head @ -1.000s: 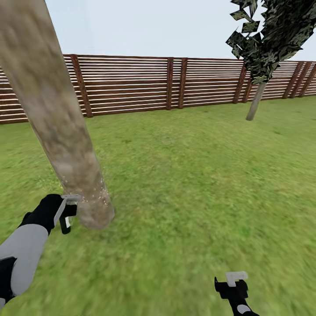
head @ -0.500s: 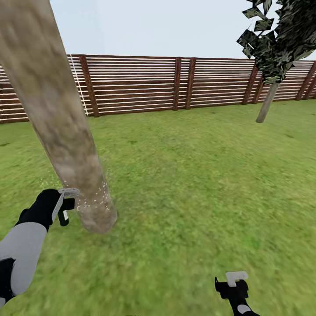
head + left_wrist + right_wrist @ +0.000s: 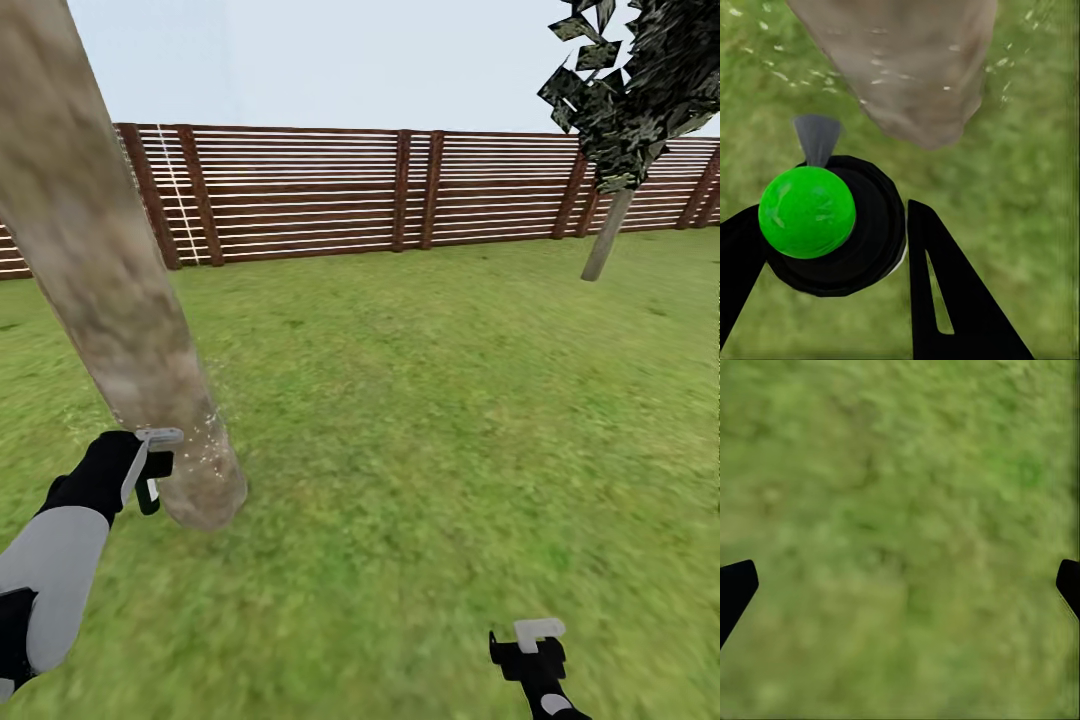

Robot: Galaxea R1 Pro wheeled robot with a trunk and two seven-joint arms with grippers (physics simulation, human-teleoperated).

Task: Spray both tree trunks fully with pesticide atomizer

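Note:
A thick mottled grey-brown tree trunk [image 3: 120, 300] rises from the grass at the left of the head view. White droplets speckle its base. My left gripper [image 3: 142, 472] is shut on the pesticide atomizer [image 3: 149, 493], held just left of the trunk's foot. In the left wrist view the atomizer [image 3: 810, 214] shows a green ball top on a black body. Its grey nozzle points at the trunk [image 3: 907, 67], and droplets hang around it. Black fingers [image 3: 945, 300] flank the bottle. My right gripper [image 3: 528, 640] hangs low at the right, open over bare grass [image 3: 900, 510].
A brown slatted fence [image 3: 400, 190] closes the far side of the lawn. A dark-leaved tree with a thin trunk [image 3: 605, 235] stands at the far right near the fence. Open grass [image 3: 430, 420] lies between the trunk and that tree.
The head view has shifted, so the trunk's base sits a little further left in the picture. My left gripper stays beside it with the atomizer. The right gripper is unchanged.

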